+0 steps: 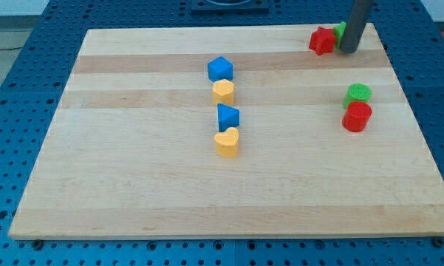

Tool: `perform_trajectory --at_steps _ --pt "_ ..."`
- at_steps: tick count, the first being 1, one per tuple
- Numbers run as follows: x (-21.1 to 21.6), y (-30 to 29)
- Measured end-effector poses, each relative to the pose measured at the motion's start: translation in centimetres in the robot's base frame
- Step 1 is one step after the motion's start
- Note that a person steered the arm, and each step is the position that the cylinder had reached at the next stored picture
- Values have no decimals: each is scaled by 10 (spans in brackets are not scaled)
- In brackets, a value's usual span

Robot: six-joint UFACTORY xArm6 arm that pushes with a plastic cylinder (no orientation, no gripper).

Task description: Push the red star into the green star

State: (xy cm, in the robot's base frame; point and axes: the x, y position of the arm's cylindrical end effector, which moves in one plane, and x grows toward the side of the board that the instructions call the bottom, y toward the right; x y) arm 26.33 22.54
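The red star lies near the view's top right corner of the wooden board. The green star sits just right of it, touching it, and is mostly hidden behind my rod. My tip rests on the board at the right side of the red star, directly in front of the green star.
A green cylinder and a red cylinder stand together at the right. In the middle, a blue block, a yellow block, a blue block and a yellow heart form a column.
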Motion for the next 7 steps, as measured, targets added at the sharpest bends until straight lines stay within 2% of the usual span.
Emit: perform_trajectory --at_steps 2,3,5,7 --pt "5 0" --pt "31 -12" --pt "31 -72" --pt "18 -65"
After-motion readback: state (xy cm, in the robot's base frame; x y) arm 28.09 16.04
